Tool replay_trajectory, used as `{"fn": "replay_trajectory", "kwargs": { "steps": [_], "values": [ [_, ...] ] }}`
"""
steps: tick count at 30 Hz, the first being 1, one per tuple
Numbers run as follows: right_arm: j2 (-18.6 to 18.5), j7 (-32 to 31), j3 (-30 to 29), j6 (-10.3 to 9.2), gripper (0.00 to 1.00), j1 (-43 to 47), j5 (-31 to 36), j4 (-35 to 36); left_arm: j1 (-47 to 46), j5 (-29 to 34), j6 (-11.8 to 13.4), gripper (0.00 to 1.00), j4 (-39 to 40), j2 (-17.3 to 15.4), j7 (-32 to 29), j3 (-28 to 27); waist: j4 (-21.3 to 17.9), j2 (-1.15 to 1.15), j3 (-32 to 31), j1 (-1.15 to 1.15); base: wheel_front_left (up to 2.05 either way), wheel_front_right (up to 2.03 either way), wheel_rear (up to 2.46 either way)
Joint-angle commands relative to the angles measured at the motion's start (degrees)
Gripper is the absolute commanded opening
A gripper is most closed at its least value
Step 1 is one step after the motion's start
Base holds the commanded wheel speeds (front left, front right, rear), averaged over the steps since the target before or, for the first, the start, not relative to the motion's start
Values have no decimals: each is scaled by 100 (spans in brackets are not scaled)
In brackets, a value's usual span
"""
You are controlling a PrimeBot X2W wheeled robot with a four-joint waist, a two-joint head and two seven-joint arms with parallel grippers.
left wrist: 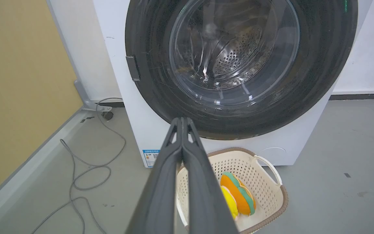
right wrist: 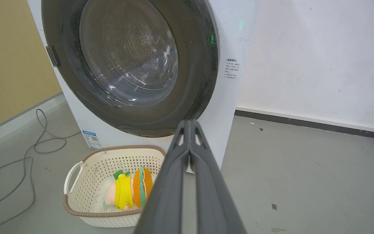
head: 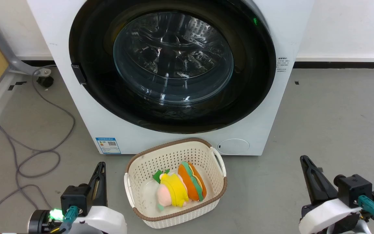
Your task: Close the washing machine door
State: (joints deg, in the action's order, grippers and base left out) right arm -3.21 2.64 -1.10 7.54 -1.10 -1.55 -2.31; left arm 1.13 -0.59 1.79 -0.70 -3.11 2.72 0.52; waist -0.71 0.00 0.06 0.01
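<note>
Glossy black rims the washing machine door (head: 173, 58), which lies flat against the front of the white washing machine (head: 265, 123), its clear glass bowl showing the perforated steel drum behind it. A small dark latch piece (head: 79, 73) sits on the door's left edge. Low on the machine front are a blue sticker (head: 108, 145) and a round cap (head: 233, 146). Just before the machine, on the grey floor (head: 320, 113), stands a cream perforated basket (head: 174, 144) holding an orange plush burger (head: 192, 182) beside a yellow and pink plush toy (head: 172, 191). A grey cable (head: 44, 152) loops over the floor to the left. The left gripper (left wrist: 182, 120) and the right gripper (right wrist: 190, 122) hang low on either side of the basket, well apart from the door, each with its two dark fingers pressed together at the tips and holding nothing.
</note>
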Motion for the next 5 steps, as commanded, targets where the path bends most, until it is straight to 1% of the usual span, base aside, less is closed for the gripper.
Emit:
{"fn": "replay_trajectory", "kwargs": {
  "steps": [1, 5],
  "values": [
    [27, -19, 22, -4, 0, 90, 28, 62, -84, 33, -30, 0, 31, 1, -28, -24, 4, 0, 0, -1, 0, 0, 0],
    [29, -66, 39, -5, 0, 94, 53, 95, -90, 38, -59, 0, 38, 5, -74, -30, 17, 0, -1, -1, 0, 0, 0]
  ]
}}
